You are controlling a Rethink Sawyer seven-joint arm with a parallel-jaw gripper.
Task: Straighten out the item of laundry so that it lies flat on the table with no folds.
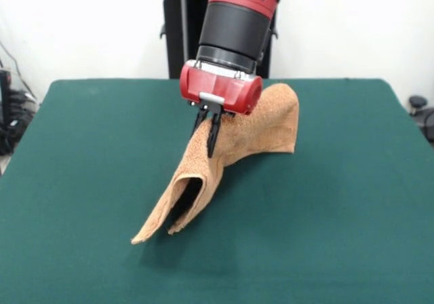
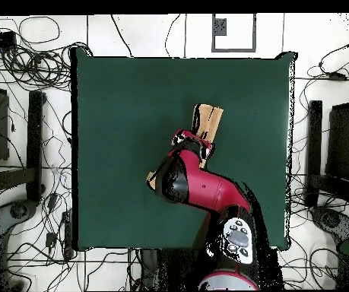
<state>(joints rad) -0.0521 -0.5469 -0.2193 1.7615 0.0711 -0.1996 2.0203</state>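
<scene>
Gripper state: gripper clamped on the towel, black fingers pinched together on a raised ridge of cloth near its middle.

Towel position: near the middle of the green surface, partly lifted. One end droops to the near side and touches the surface; the other end trails up and behind the gripper toward the far side.

Towel condition: folded lengthwise into a tube or tent, an open dark hollow showing at the near end. Not flat. No tag discernible from either view.

Overhead check: only two portions of towel exposed, one past the gripper and a small corner on the other side of the arm; remainder hidden beneath the arm.

Step in hand (judged): lifting and dragging to let the doubled cloth open out.

Method recommended: grip on a mid-ridge tends to keep both halves hanging together. Better to lay the cloth down, release, then re-grasp a single layer at an edge or corner. Pull low and slow, away from the end resting on the surface, so friction on the felt holds that end and peels the layers apart.

Risk: lifting too high likely drags the whole towel without unfolding; release from height likely leaves a fresh crease.

Progress (judged): early; fold not yet removed.
</scene>
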